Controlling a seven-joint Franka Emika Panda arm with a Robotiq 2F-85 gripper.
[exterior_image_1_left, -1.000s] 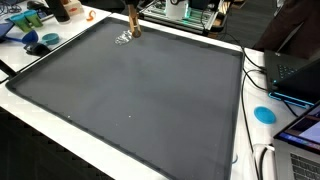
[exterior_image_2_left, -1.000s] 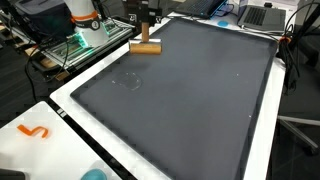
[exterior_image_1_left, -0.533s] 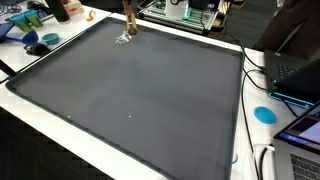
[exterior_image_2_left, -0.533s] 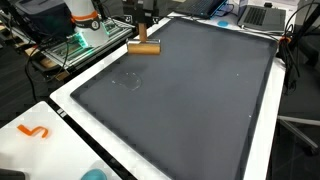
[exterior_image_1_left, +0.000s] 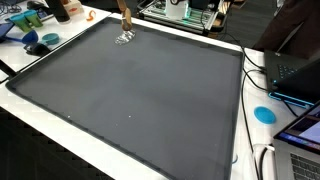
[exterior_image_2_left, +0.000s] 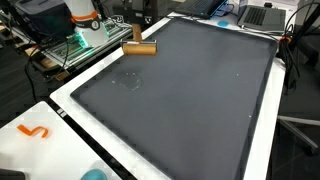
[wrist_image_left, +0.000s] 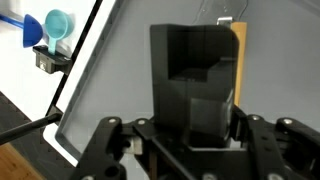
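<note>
Since the earlier frames, the gripper and the brown wooden roller have been shifted a little toward the far rim of the dark grey mat. In an exterior view the roller is now drawn further up and closer to the mat's corner.

- Fingers: the black fingers are closed on the roller. It is held crosswise beneath them and carried just clear of the mat surface.
- Wrist view: most of the roller is hidden behind the fingers. Only a tan strip is seen along their right side.
- Below and slightly forward of the fingers, a small crumpled clear scrap is seen lying on the mat. It is near the roller but apart from it. In an exterior view it appears only as a faint pale mark.
- Beside the fingers, past the mat's rim, the white table edge is crossed diagonally in the wrist view.
- Beyond that edge, well apart from the fingers, a light blue cup is noted.
- Far from the fingers, on a separate table, an orange S-shaped piece is seen lying flat on the white surface.
</note>
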